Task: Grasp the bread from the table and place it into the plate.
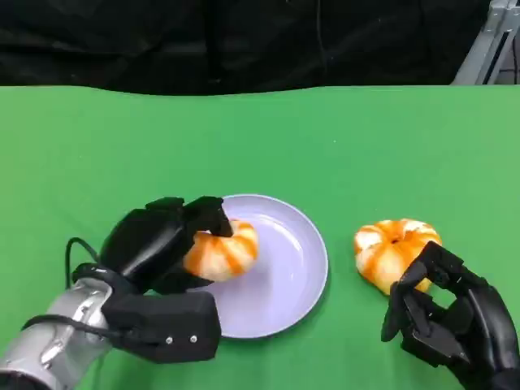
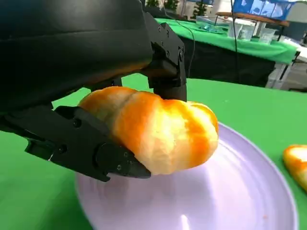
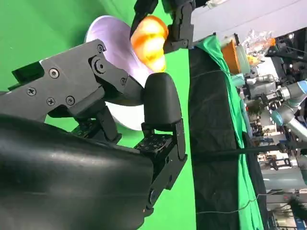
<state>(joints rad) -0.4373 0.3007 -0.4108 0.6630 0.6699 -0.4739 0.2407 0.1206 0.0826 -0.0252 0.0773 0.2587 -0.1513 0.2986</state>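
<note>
Placing step: left hand [image 1: 166, 244] holds striped bread roll [image 1: 221, 250] over lilac plate [image 1: 296, 280], contact unclear. Next: release it. Right hand [image 1: 451, 321] empty, fingers closed, beside second roll [image 1: 394, 248].

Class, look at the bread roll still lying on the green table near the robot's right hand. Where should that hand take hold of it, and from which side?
Probably across the rounded outer flanks of the bread roll on the table, coming down from above. It lies flat and clear of the plate, so its top is free, and the right hand sits just beside its near edge.
</note>
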